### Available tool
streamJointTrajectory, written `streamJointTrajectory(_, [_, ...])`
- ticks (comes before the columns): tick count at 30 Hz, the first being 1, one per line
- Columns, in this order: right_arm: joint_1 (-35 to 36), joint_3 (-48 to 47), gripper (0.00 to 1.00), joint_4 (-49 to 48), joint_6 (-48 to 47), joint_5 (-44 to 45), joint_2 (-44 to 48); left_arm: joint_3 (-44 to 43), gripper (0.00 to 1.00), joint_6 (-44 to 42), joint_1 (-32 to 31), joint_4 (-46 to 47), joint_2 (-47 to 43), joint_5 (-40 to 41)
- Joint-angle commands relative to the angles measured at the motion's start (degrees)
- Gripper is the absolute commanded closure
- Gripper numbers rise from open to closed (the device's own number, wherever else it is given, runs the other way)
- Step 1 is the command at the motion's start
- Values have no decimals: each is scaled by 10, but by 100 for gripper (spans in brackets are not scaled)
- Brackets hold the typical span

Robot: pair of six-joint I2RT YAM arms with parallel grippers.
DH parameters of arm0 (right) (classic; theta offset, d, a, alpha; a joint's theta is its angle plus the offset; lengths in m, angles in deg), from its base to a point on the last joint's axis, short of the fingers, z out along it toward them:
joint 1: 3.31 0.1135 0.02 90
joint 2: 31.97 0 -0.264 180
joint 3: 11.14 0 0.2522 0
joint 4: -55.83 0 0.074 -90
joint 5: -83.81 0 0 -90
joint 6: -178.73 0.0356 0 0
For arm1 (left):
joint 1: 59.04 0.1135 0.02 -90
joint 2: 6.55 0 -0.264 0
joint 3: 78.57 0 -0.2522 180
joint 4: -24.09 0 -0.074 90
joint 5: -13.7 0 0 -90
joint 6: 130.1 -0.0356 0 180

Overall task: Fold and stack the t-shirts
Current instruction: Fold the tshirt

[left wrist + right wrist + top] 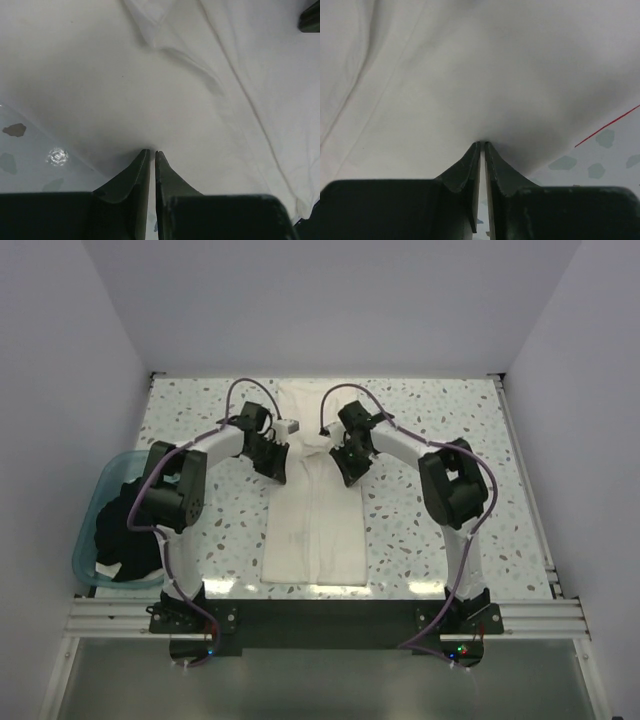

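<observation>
White t-shirt (312, 530): lies as a long, narrow strip on the speckled table (450, 420), running from the far edge toward the arm bases. It passes between the two grippers, and its near end lies well below both.
Print: no red panel shows; only plain white cloth faces up.
Left gripper (272, 465): sits at the strip's left edge, in its far half. The jaws are drawn to a thin slit, and the white cloth rises in a tent to the fingertips (144, 161), pinched there.
Right gripper (350, 470): sits at the strip's right edge, level with the left gripper and across the cloth from it. The jaws are nearly together, with the cloth gathered up into the fingertips (476, 150).
Cloth between grippers: shows creases and a fold ridge ahead of the left gripper. Bare table shows under the lifted edge on each gripper's outer side.
Teal plastic tub (80, 550): stands left of the left arm, well apart from both grippers and near the table's left edge.
Tub contents: a black t-shirt (125, 535), bunched up. A small white patch shows at its near side; I cannot tell what it is.
</observation>
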Motion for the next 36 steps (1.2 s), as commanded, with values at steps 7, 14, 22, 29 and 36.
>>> streamJointTrajectory(7, [-7,-53,92,-15,-3,77,-61,-23,88,17,11,21,50,13])
streamJointTrajectory(14, [-23,-91,94,-19,-1,101,-104,-87,88,24,29,9,107,10])
streamJointTrajectory(22, [-29,-130,91,-10,-1,68,-121,-116,85,22,36,7,121,16])
streamJointTrajectory(29, [-29,-150,63,-6,-22,-38,-32,-134,62,-30,44,13,34,-25])
streamJointTrajectory(36, [-28,-73,29,-49,-151,-88,202,3,0,-142,46,123,-286,-67])
